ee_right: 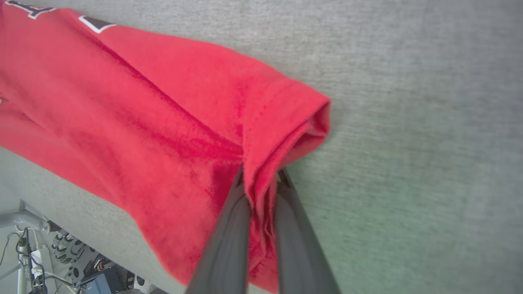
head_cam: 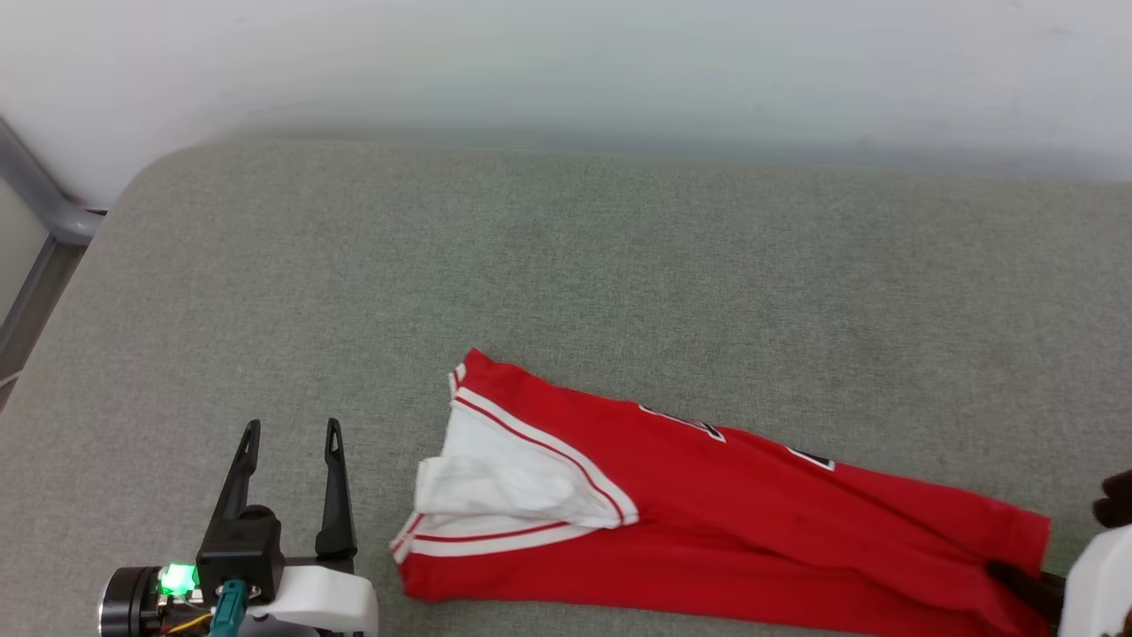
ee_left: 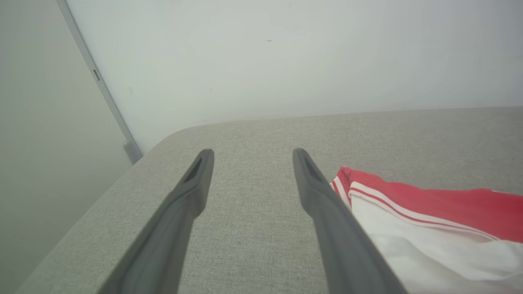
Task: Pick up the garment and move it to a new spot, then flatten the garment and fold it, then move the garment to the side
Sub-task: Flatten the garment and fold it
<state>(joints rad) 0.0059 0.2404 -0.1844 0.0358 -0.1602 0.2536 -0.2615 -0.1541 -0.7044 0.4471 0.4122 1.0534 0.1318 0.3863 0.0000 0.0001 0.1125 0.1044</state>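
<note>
Red fabric of the garment (ee_right: 143, 102) is pinched between the two dark fingers (ee_right: 229, 245) of the right claw (ee_right: 261, 175), which is closed tight on a bunched fold near the hem corner. In the head view the same claw (head_cam: 1017, 579) is seen at the lower right, its dark tip laid against the right end of the garment (head_cam: 707, 504) beside a pale forearm (head_cam: 1097, 584). The garment is stretched out long and narrow across the near part of the grey fabric-covered worktop (head_cam: 531, 265), its hem end to the right and its collar end to the left. A white sleeve (head_cam: 495, 487) with red and white striped trim is folded over the left end, and pieces of dark, white-edged lettering (head_cam: 699, 425) are visible along the far edge. The left claw (head_cam: 294, 429) is held well above the worktop at the lower left, spread wide with nothing between its fingers, near the sleeve end but apart from it. In the left wrist view the open claw (ee_left: 253, 153) is pointed toward the pale wall (ee_left: 286, 61), with the sleeve (ee_left: 429, 253) just beside its right finger.
</note>
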